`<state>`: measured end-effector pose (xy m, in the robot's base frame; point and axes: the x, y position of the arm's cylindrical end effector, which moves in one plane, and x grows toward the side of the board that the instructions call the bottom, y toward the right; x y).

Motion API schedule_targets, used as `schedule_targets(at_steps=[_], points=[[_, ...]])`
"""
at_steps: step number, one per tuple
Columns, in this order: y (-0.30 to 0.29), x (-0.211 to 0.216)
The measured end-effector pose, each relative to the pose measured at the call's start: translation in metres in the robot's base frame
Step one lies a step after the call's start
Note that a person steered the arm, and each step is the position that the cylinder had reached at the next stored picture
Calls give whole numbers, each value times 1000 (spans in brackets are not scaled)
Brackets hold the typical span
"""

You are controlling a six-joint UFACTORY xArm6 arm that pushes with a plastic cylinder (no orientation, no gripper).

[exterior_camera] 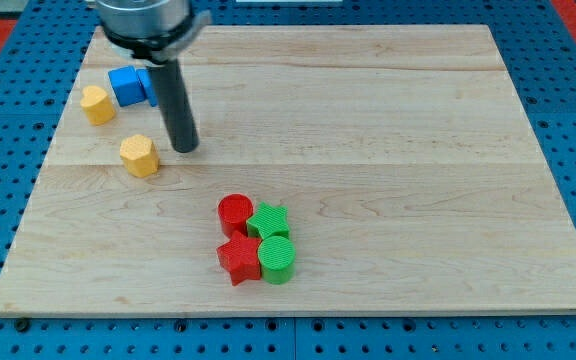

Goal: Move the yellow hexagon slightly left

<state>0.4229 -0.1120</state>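
Observation:
The yellow hexagon point(139, 155) lies on the wooden board at the view's left, a little above mid-height. My tip point(185, 148) rests on the board just to the right of it, with a small gap between them. A second yellow block point(96, 104), of unclear shape, lies further up and to the left.
A blue block point(128, 85) lies at the upper left, partly behind the rod. A red cylinder point(235, 213), green star point(269, 220), red star point(238, 259) and green cylinder point(277, 259) cluster at the bottom centre. The wooden board point(388, 140) sits on a blue pegboard.

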Motion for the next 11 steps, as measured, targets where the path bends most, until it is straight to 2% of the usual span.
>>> schedule_targets(at_steps=[1,3,4,5,6,7,8,9,11], points=[[-9,15],[-63,13],[-55,45],[-76,53],[-85,19],[-90,4],[-75,20],[-49,18],[-94,-17]])
